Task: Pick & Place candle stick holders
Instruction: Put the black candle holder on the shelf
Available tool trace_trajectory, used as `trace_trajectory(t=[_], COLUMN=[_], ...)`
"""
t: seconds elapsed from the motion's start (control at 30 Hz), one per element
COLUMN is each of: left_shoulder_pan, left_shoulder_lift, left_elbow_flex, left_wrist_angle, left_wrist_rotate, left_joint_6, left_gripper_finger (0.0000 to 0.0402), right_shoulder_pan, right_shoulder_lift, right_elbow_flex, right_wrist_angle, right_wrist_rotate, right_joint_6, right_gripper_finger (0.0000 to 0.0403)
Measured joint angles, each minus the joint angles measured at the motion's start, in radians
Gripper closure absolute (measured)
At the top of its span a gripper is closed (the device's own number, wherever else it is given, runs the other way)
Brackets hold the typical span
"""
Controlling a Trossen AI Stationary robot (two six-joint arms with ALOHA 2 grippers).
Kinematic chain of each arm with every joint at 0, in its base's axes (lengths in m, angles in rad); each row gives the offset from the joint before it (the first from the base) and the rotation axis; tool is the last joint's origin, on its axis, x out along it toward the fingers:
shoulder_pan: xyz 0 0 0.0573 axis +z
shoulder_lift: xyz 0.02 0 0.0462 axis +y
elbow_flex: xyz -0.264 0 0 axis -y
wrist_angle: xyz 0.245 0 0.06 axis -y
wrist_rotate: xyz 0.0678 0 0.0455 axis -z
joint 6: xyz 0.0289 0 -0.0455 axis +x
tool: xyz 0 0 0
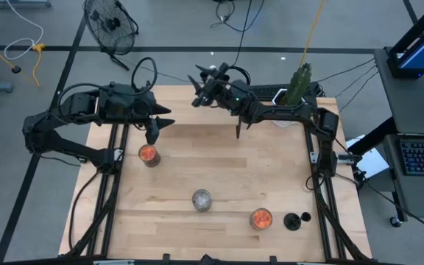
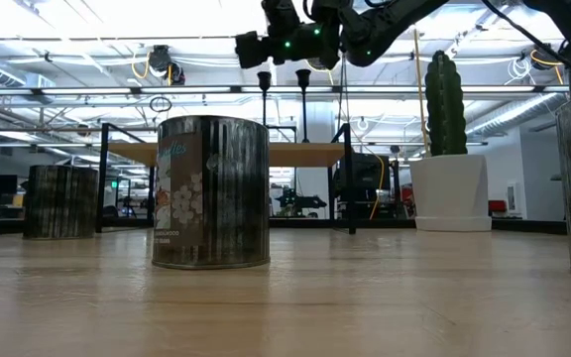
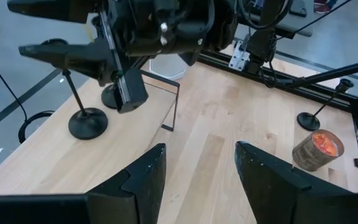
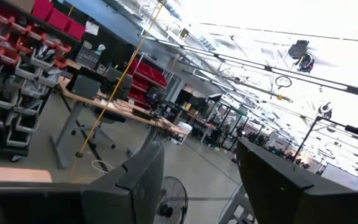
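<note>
**Holders on the bench, both jaws released**

One candle stick holder (image 1: 294, 220) stands at the bench's (image 1: 219, 165) front right, just beside an orange-filled jar (image 1: 261, 218). Two more holders (image 3: 87, 122) stand near the back edge, below the right gripper (image 1: 203, 87), raised with jaws released. The left gripper (image 1: 155, 125) hovers spread above another jar (image 1: 148, 154).

A silver can (image 1: 202, 199) stands upright near the middle of the wooden table (image 1: 219, 162), toward its front edge. 2 orange-filled jars are on the table: 1 (image 1: 148, 154) near the left edge, the other (image 1: 260, 218) toward the front right corner. A potted cactus (image 1: 299, 82) stands at the back right corner. A floor fan (image 1: 110, 23) stands beyond the back edge.
</note>
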Motion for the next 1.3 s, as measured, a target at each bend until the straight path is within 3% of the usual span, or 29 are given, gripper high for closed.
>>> trace_trajectory(t=[0.23, 0.4, 0.5, 0.63, 0.77, 0.83, 1.0, 1.3], left_shoulder_pan=[0.0, 0.0, 0.0, 0.0, 0.0, 0.0, -0.002, -0.002], left_shoulder_lift=[0.0, 0.0, 0.0, 0.0, 0.0, 0.0, -0.004, -0.12], left_elbow_flex=[0.0, 0.0, 0.0, 0.0, 0.0, -0.001, -0.062, -0.337], left_wrist_angle=[0.0, -0.001, -0.001, -0.001, -0.001, -0.002, 0.027, 0.347], left_wrist_rotate=[0.0, 0.0, 0.0, 0.0, 0.0, 0.003, 0.051, 0.167], left_joint_6=[0.014, 0.015, 0.016, 0.031, 0.041, 0.045, 0.078, 0.047], left_gripper_finger=[0.0201, 0.0201, 0.0201, 0.0201, 0.0201, 0.0201, 0.0201, 0.0201], right_shoulder_pan=[0.082, 0.196, 0.255, 0.304, 0.333, 0.35, 0.402, 0.561], right_shoulder_lift=[-0.066, -0.156, -0.219, -0.286, -0.361, -0.401, -0.505, -0.693], right_elbow_flex=[0.0, 0.0, 0.0, 0.0, -0.001, -0.001, -0.001, -0.001], right_wrist_angle=[-0.025, -0.169, -0.301, -0.503, -0.706, -0.802, -1.007, -1.391], right_wrist_rotate=[0.0, 0.004, 0.027, 0.154, 0.188, 0.188, 0.241, 0.239], right_joint_6=[-0.021, -0.08, -0.08, -0.07, 0.016, 0.062, 0.197, 0.464], right_gripper_finger=[0.0206, 0.0216, 0.0242, 0.0299, 0.0377, 0.0395, 0.0401, 0.0402])
